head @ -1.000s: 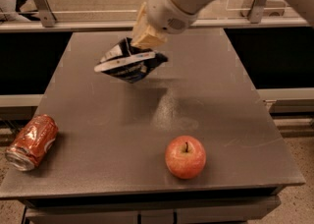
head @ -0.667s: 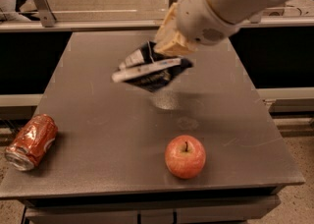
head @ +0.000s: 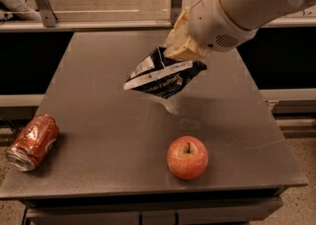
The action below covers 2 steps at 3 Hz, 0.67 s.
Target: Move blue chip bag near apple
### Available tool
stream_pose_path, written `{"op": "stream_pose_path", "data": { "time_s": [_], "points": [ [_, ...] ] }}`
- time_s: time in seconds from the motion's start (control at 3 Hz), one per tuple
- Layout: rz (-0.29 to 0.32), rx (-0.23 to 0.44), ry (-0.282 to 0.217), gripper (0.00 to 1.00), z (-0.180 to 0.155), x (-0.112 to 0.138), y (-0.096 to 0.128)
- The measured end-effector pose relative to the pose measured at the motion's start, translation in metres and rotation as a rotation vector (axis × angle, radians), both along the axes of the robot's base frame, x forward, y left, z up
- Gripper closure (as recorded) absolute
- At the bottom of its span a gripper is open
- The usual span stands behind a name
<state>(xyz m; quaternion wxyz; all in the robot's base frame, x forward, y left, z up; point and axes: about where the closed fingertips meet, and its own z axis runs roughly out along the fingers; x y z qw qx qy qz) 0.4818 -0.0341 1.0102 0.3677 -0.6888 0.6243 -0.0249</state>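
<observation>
The blue chip bag has swung right and come forward toward the camera since a second ago, carried along by the arm, and the gap to the fruit has shrunk. Starting at the near edge now: the apple sits upright close to the front of the grey table, right of centre, its dark stem poking up from the dimple. Off at the front left corner lies a crushed red soda can on its side, well apart from the apple and well apart from the bag. Move back to mid-table and there is the bag, dark navy with a white strip slanting across it, crumpled and tilted with its left end hanging lower. It looks to be held clear of the surface, with a dull reflection on the tabletop just below it. It is beyond the apple and a little to its left, near but not touching. At the bag's upper right corner, the gripper has its tan fingers pinched onto the foil. Behind that, the bulky white arm fills the top right of the view. At the far end, a metal rail runs across behind the table, with a slanted bracket standing at the left.
</observation>
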Motion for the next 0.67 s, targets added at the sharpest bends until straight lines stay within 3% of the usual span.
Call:
{"op": "stream_pose_path", "data": {
  "time_s": [0.33,0.67],
  "points": [
    [-0.024,-0.013,0.003,1.00,0.003,0.000,0.000],
    [-0.078,-0.063,-0.044,1.00,-0.002,0.005,-0.013]
  ]
}}
